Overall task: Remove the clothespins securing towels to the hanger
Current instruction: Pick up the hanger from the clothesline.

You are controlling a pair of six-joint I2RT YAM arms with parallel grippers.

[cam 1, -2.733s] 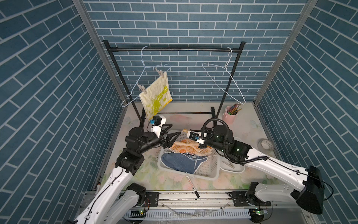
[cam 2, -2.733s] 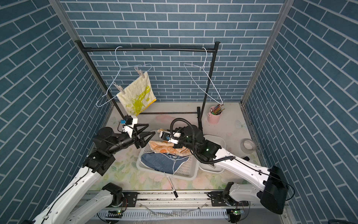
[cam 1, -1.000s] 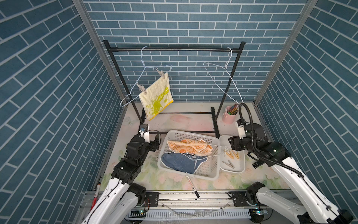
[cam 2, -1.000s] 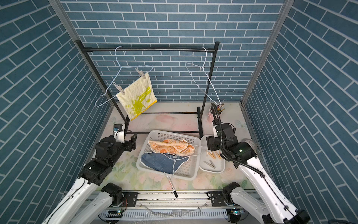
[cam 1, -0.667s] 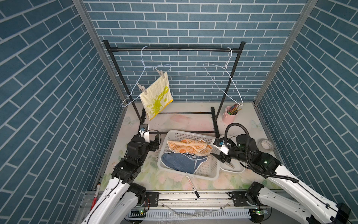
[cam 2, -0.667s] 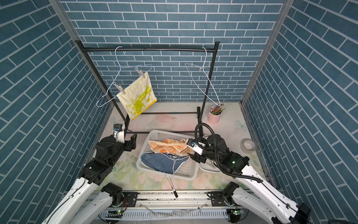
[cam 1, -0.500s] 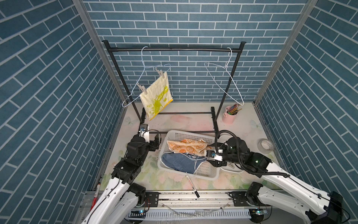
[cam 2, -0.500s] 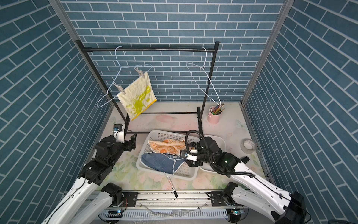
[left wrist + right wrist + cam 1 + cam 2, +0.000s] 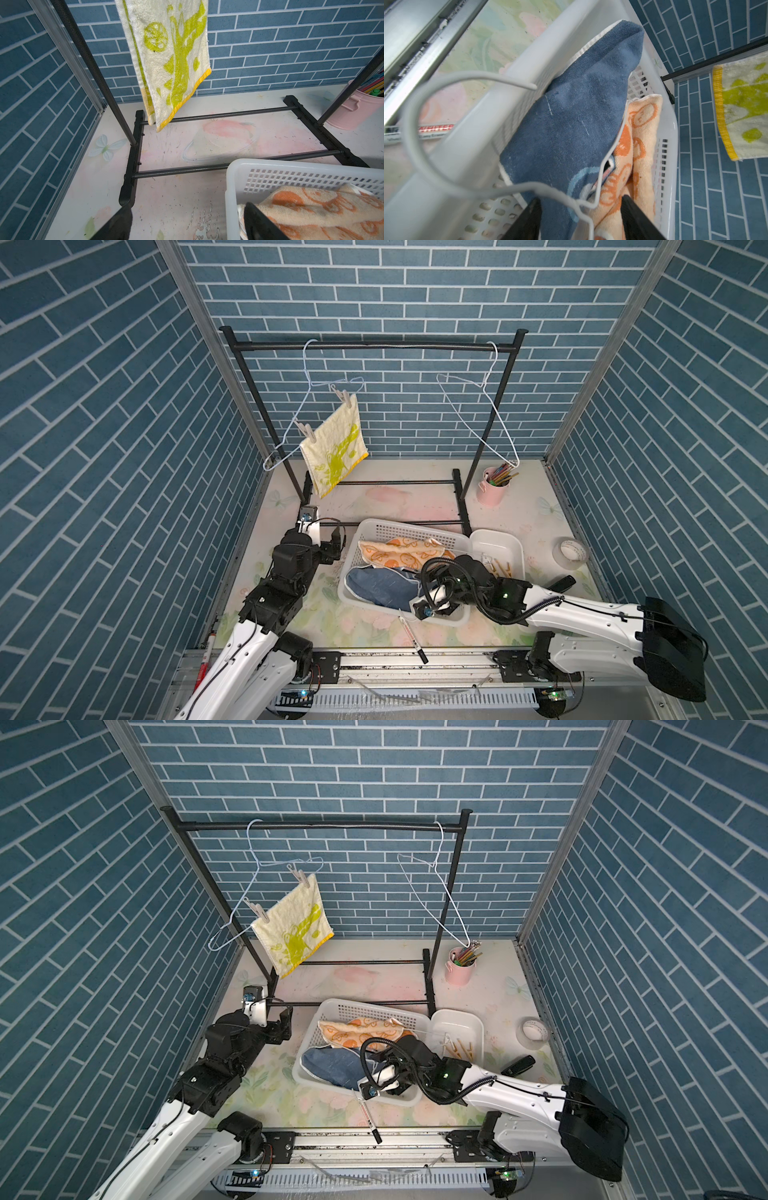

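Two clothespins [image 9: 343,397] [image 9: 305,432] pin the pale yellow towel [image 9: 334,450] to the left wire hanger [image 9: 309,381] on the black rack. The orange-cream towel [image 9: 399,551] and the blue towel [image 9: 380,583] lie in the white basket [image 9: 409,529], with a third wire hanger [image 9: 467,188] on top of them. Loose clothespins [image 9: 500,568] rest in the small white tray [image 9: 496,537]. My right gripper [image 9: 579,199] is low in the basket's near end, open, its jaws on either side of that hanger's twisted neck and both towels. My left gripper [image 9: 188,206] is open and empty beside the basket's left rim.
An empty wire hanger [image 9: 482,406] hangs at the rack's right end. A pink cup of pencils [image 9: 494,485] stands at the back right, with a tape roll [image 9: 571,551] and a black object [image 9: 561,583] at the right. A marker pen [image 9: 411,635] lies before the basket. The rack's base bars [image 9: 178,171] cross the table.
My right arm has swung from above the tray down into the basket's near end, over the blue towel and the hanger. The left arm has stayed still for the last second.
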